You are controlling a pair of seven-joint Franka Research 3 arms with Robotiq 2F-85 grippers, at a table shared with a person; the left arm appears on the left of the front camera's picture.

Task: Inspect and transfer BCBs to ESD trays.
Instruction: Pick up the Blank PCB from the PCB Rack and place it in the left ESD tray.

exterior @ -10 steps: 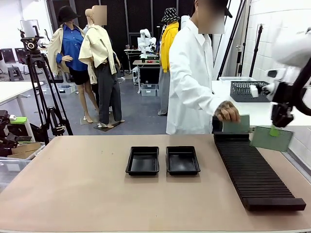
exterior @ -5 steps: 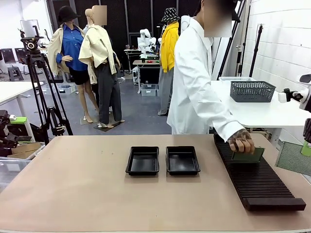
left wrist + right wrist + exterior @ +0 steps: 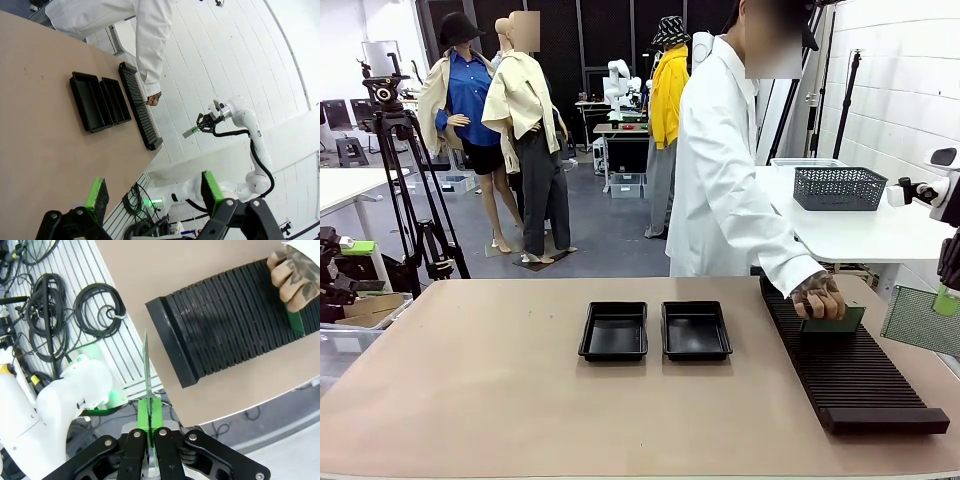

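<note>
While right end effector [image 3: 946,300] clamps it, BCB [image 3: 918,320] broadside, long axis near-level

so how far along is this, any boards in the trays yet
Done: nothing yet; the left tray and right tray are both empty. In hand: the right gripper is shut on a board held in the air right of the rack, and the person's hand holds a second board on the rack. The left gripper is open, holding nothing. Left: getting boards into the trays.
</note>
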